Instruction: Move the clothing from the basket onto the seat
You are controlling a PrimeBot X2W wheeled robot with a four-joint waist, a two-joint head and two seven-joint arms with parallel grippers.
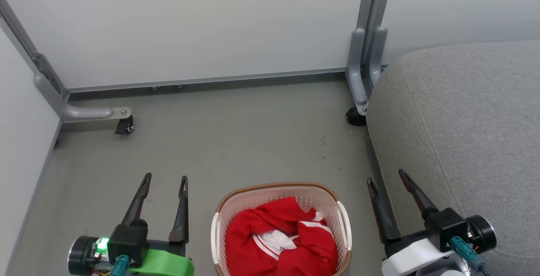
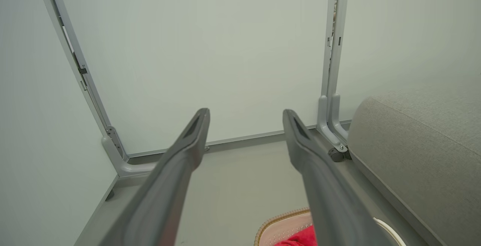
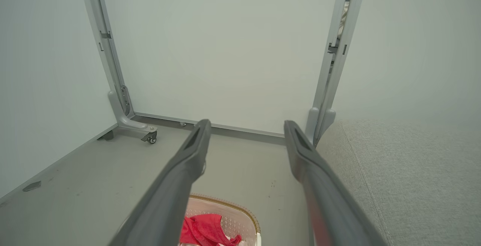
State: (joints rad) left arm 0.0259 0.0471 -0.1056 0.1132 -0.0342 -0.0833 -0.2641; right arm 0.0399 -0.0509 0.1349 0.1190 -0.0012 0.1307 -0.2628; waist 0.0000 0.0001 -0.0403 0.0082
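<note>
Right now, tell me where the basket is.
Head view, bottom centre: the basket stands on the floor between the left gripper and right gripper, with the seat to its right.

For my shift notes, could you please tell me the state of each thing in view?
basket: upright on the floor, loaded.
clothing: crumpled, inside the basket.
seat: no clothing on the part in view.
left gripper: open, holding nothing.
right gripper: open, holding nothing.
</note>
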